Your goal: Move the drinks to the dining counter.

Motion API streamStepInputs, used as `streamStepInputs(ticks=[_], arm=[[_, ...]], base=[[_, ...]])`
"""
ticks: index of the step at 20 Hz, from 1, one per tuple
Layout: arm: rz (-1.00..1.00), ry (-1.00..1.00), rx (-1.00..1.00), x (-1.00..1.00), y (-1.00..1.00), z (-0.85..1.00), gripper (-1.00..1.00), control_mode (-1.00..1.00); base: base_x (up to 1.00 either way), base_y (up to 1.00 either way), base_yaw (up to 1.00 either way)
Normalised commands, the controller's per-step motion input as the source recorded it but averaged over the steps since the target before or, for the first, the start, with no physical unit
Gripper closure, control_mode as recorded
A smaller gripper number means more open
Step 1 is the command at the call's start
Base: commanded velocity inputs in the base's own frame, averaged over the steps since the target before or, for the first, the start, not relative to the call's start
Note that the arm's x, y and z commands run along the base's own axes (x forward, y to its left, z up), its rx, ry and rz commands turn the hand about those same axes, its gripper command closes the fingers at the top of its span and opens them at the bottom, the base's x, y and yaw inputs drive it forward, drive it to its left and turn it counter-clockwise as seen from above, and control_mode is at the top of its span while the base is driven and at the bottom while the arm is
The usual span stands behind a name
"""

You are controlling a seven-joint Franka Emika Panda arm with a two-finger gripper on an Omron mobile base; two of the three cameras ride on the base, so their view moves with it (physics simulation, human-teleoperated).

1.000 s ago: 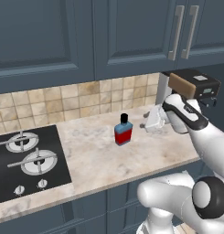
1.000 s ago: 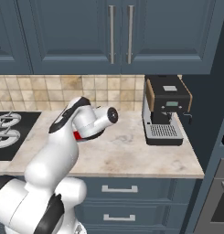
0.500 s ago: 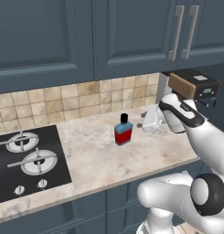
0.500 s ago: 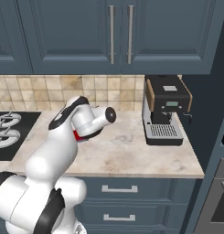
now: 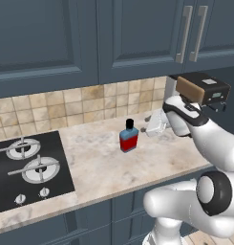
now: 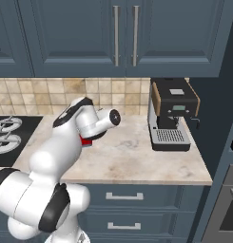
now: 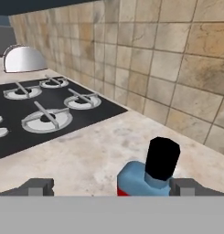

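Beside the stove (image 5: 27, 167), the blue bottle (image 5: 129, 139) stands upright on the surface (image 5: 99, 167); the end effector (image 7: 111, 187), fingers apart, should be centred around its body before closing.

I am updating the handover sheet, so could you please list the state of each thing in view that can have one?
Flat blue bottle with red label and black cap: upright on the marble counter, capped, not held.
Claw: open, empty, beside the bottle.
Dark blue upper cabinet doors: closed.
Black stove: no pots on the burners.
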Motion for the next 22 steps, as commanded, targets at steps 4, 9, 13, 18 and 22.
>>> streamStepInputs(ticks=[4, 9, 13, 18, 22], arm=[[0.00, 0.00, 0.00, 0.12, 0.00, -0.13, -1.00, -1.00], [0.00, 0.00, 0.00, 0.15, 0.00, -0.17, -1.00, -1.00], [0.00, 0.00, 0.00, 0.15, 0.00, -0.17, -1.00, -1.00], [0.01, 0.00, 0.00, 0.26, 0.00, -0.02, -1.00, -1.00], [0.01, 0.00, 0.00, 0.29, 0.00, 0.00, -1.00, -1.00]], base=[[0.00, 0.00, 0.00], [0.00, 0.00, 0.00], [0.00, 0.00, 0.00], [0.00, 0.00, 0.00], [0.00, 0.00, 0.00]])
